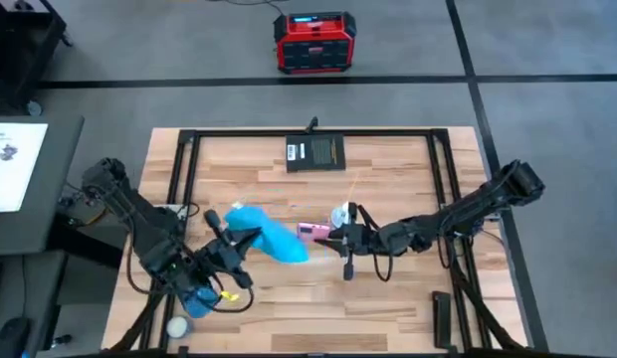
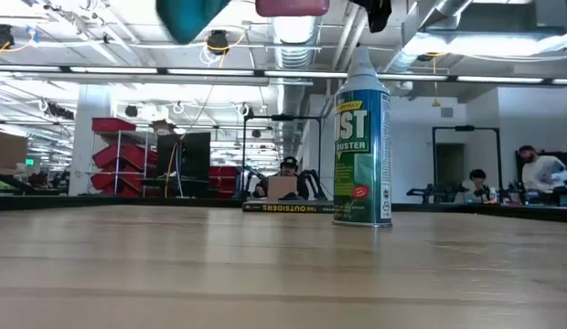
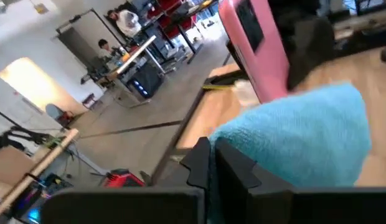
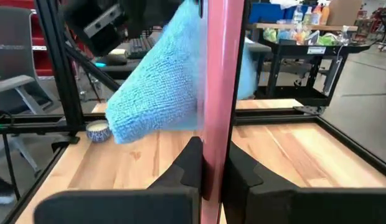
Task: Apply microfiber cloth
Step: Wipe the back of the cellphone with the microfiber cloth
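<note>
Right now I have both arms up over the middle of the table point(image 1: 388, 308), meeting above the wood. My left pincer point(image 1: 251, 239) is clamped on the microfiber cloth point(image 1: 274, 237); from the left wrist view the sky-blue cloth point(image 3: 305, 140) bunches out straight ahead of the dark fingers point(image 3: 233, 165), which pinch its near end. My right pincer point(image 1: 333, 236) grips a pink-backed phone point(image 1: 313, 232), and the right wrist view shows the phone point(image 4: 216, 93) standing edge-on between the two fingers point(image 4: 187, 165), closed tight on it. The cloth point(image 4: 159, 93) lies against one face of the phone just beyond the right pincer, between it and the left pincer further off. From the left wrist the phone point(image 3: 255, 46) rises just past the cloth, its pink back toward me, touching the cloth's far side. In the low view both cloth point(image 2: 192, 14) and phone point(image 2: 291, 6) hang high above the table, at the frame's top edge. A green duster spray can point(image 2: 361, 137) stands upright on the table close beside the right pincer. A black book lies well beyond both pincers near the far edge, and a red box point(image 1: 314, 43) sits on the floor past it.
</note>
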Controlling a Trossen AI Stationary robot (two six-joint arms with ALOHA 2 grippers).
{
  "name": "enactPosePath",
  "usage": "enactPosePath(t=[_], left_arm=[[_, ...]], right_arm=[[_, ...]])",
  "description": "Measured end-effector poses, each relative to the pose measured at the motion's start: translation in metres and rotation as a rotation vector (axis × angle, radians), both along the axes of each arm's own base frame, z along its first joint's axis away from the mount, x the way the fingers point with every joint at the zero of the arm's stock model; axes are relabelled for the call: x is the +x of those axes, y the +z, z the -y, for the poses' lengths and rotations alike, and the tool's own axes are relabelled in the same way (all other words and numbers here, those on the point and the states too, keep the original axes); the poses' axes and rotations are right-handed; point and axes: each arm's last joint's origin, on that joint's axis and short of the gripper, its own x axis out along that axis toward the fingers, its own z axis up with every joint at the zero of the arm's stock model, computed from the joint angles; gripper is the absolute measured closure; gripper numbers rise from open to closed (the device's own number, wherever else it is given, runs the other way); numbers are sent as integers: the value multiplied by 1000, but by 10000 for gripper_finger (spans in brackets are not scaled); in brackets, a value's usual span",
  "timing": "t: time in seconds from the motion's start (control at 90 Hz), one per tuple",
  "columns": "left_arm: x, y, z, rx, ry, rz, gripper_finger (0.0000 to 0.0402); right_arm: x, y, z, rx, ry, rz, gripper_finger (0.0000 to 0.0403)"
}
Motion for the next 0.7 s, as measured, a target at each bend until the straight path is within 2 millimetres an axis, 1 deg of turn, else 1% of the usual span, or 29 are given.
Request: enactPosePath(t=[0.056,0.267,0.356,0.478,0.7], left_arm=[[-3,-12,0,-28,7,15,401],[-16,-70,-4,-137,35,64,402],[-21,-90,-5,-167,34,80,402],[-30,-113,-9,-179,32,84,402],[-47,-146,-19,-228,40,118,402]], right_arm=[[0,0,0,3,0,0,393],[-1,-2,-2,2,5,-18,393],[-1,-3,-2,-1,5,-26,393],[-1,-3,-2,-1,5,-27,393],[-1,-4,-1,-6,4,-40,393]])
